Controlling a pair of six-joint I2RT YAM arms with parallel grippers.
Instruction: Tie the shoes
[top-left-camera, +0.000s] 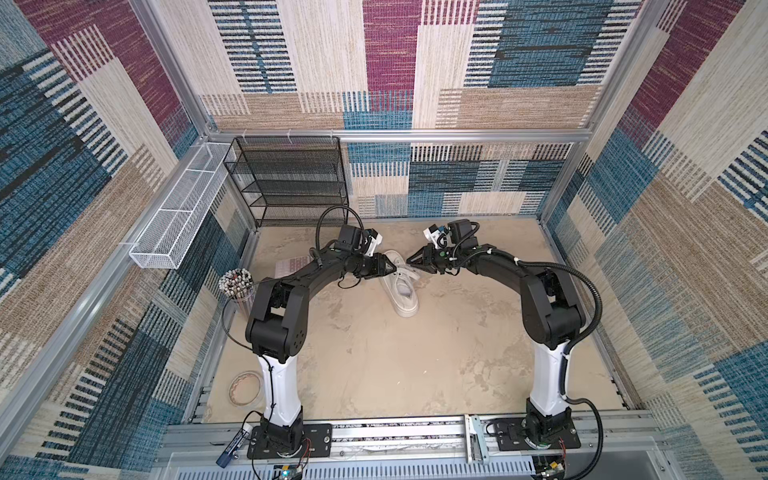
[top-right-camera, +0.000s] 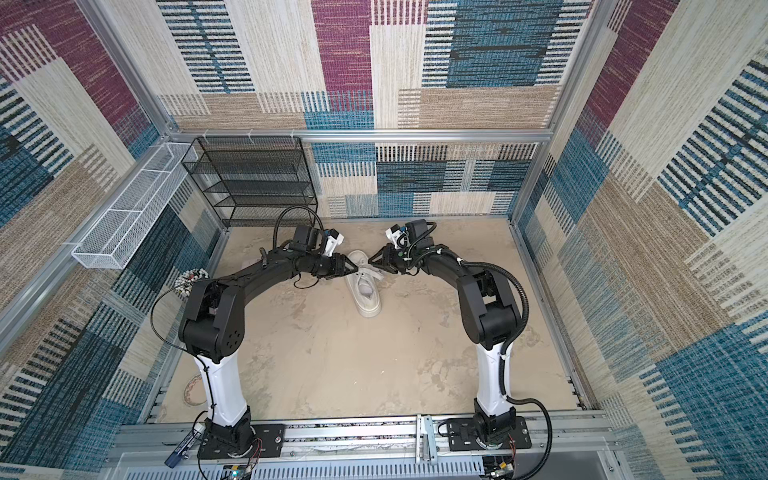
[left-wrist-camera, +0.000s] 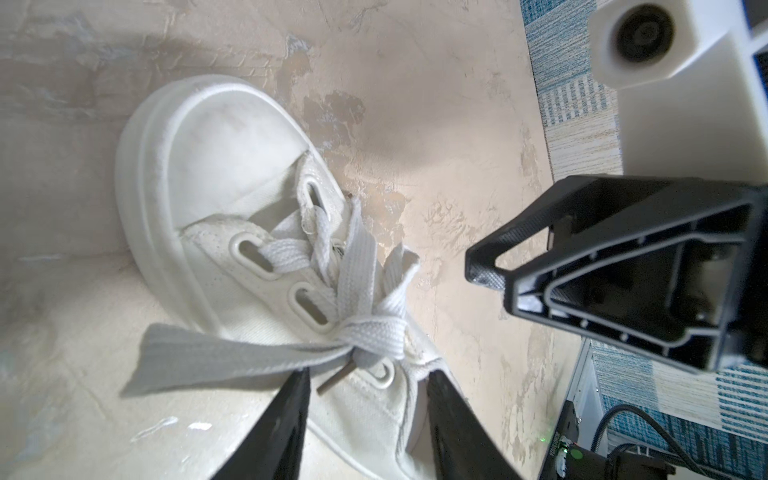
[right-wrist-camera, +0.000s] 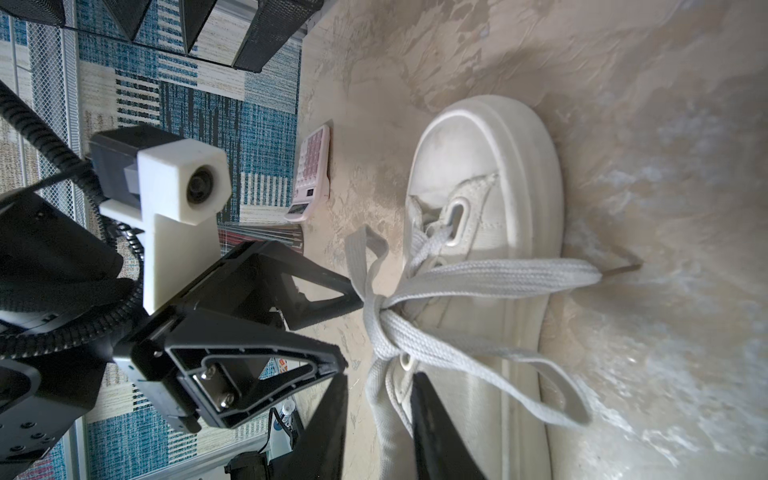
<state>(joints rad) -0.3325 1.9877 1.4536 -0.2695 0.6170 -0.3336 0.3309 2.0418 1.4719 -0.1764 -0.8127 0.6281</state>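
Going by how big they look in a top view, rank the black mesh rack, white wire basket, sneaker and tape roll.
1. black mesh rack
2. white wire basket, long but narrow; it is mounted higher on the wall, so nearness may flatter it
3. sneaker
4. tape roll, edge partly hidden

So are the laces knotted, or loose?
Knotted: the laces gather into one cinched point over the sneaker, flat loops spreading from it. How tight, cannot tell.
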